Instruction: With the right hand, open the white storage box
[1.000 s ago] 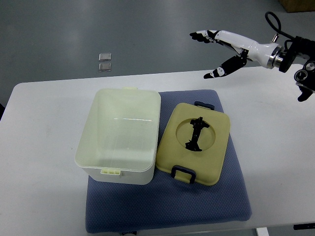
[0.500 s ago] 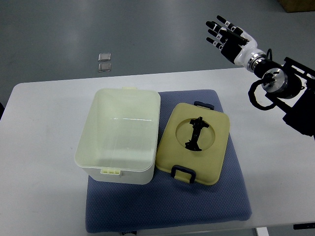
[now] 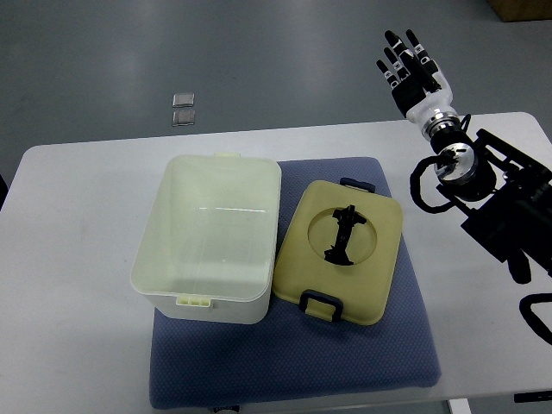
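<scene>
Box: white storage box (image 3: 207,237) on blue mat (image 3: 293,371), open, empty.
Lid: lid (image 3: 341,251) off, resting beside box.
My right hand (image 3: 412,73): raised clear, fingers spread, holding nothing.
Remaining: nothing apparent.

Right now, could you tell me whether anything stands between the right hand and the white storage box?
Only the box's own lid, lying off beside the open white storage box on the blue mat. The right hand is raised beyond the table's far edge.
</scene>
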Available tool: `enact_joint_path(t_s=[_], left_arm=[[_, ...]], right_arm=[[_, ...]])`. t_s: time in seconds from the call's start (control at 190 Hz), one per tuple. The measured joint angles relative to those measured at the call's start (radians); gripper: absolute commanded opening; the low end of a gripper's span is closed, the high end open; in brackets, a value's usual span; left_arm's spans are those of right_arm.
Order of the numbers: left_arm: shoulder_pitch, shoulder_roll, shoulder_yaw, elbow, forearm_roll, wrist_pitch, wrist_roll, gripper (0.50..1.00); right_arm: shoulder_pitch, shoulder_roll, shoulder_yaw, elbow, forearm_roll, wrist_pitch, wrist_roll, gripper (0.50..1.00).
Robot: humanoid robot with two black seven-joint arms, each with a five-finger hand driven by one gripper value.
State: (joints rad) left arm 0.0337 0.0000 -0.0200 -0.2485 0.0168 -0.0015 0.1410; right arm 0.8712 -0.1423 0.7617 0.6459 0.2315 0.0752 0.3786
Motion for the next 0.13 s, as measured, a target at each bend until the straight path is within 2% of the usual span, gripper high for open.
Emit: enact_joint_path(t_s=[0.126], left_arm=[[0.0, 0.0, 0.002, -0.001, 0.0, 0.0, 0.0, 1.0]], right_arm=[[-0.014, 0.008, -0.002, 0.0, -0.007, 0.008, 0.002, 0.93]])
